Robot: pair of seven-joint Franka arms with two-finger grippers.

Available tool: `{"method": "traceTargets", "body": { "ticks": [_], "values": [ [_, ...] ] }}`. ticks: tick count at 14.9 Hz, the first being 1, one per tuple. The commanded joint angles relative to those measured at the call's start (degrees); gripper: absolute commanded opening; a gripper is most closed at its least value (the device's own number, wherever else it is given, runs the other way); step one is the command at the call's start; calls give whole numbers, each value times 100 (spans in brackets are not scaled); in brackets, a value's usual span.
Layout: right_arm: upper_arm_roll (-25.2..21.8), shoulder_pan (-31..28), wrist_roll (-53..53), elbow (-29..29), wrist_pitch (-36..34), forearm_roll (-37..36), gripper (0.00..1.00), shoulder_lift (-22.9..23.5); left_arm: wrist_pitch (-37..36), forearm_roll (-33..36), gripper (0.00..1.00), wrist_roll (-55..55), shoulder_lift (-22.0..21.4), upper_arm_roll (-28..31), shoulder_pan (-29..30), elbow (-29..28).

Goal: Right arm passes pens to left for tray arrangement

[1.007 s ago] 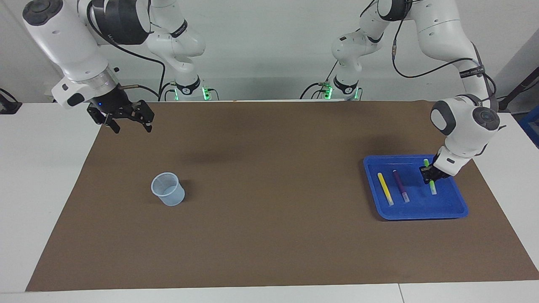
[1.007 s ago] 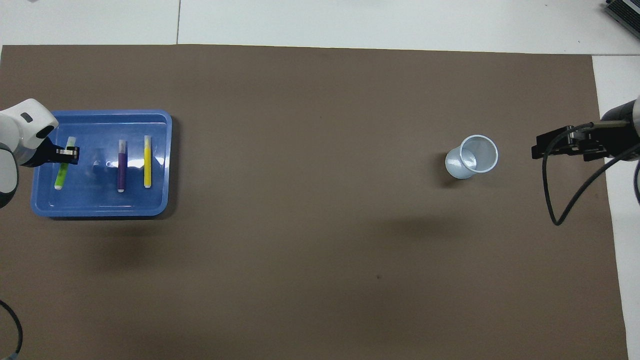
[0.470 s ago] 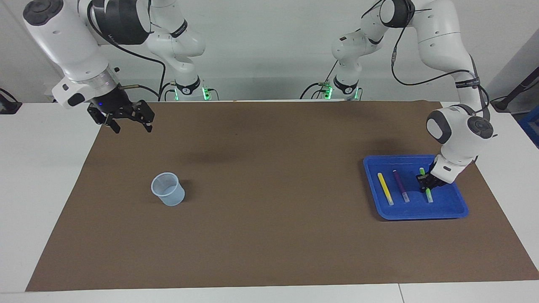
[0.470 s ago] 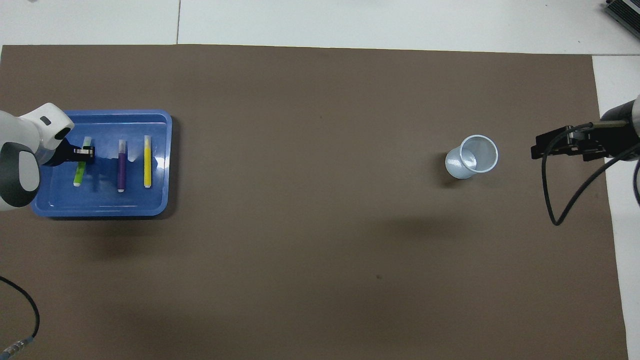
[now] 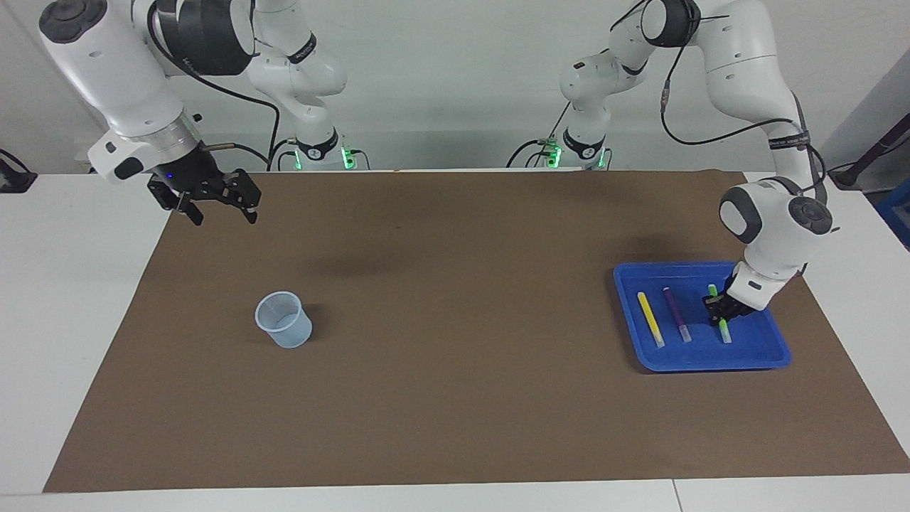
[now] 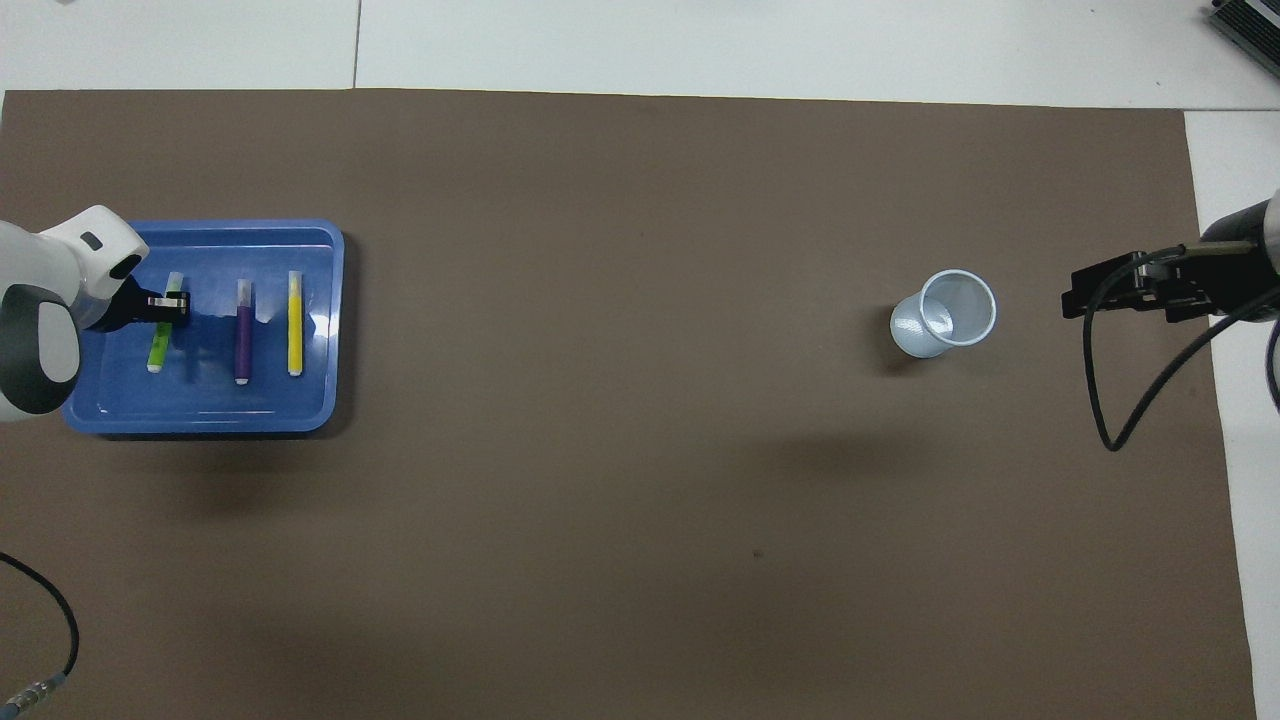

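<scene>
The blue tray sits at the left arm's end of the table. A yellow pen and a purple pen lie flat in it, side by side. My left gripper is down in the tray, shut on the green pen, which lies at a slight slant to the other two. My right gripper hangs open and empty over the mat's edge at the right arm's end, waiting.
A small translucent pale-blue cup stands upright on the brown mat toward the right arm's end. A black cable loops down from the right wrist. White tabletop borders the mat.
My left gripper carried the green pen toward the purple pen and lowered it into the tray, then held still over the last half second. The right arm has not moved.
</scene>
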Motion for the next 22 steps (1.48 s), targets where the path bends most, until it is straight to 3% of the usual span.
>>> {"method": "traceTargets", "body": {
  "ticks": [1,2,7,9,12,13,17,22],
  "values": [
    [25,-21,-44,-126,-31,-106,100,-126,60,-75,40,74,18,-19,16,-8],
    [25,-30,-44,-126,-22,-106,100,-126,42,-67,52,65,10,-19,16,10],
    [25,-21,-44,-126,-49,-106,100,-135,-589,-75,61,56,71,-28,-28,536],
    [25,-21,-44,-126,-31,-106,100,-135,-1386,-102,68,65,255,-37,-46,1254],
    [34,-21,-44,-126,-48,-106,100,-135,-2066,-776,87,-5,326,-19,-72,1811],
    [25,-21,-44,-126,-57,-106,100,-135,-2215,-805,97,-31,274,-28,-133,1829],
    [25,-21,-44,-126,-40,-106,100,-135,-2900,-787,100,-655,-209,-37,-265,1803],
    [34,-13,-44,-126,-57,-106,100,-144,-3963,-787,100,-664,-938,-28,-310,1803]
  ]
}}
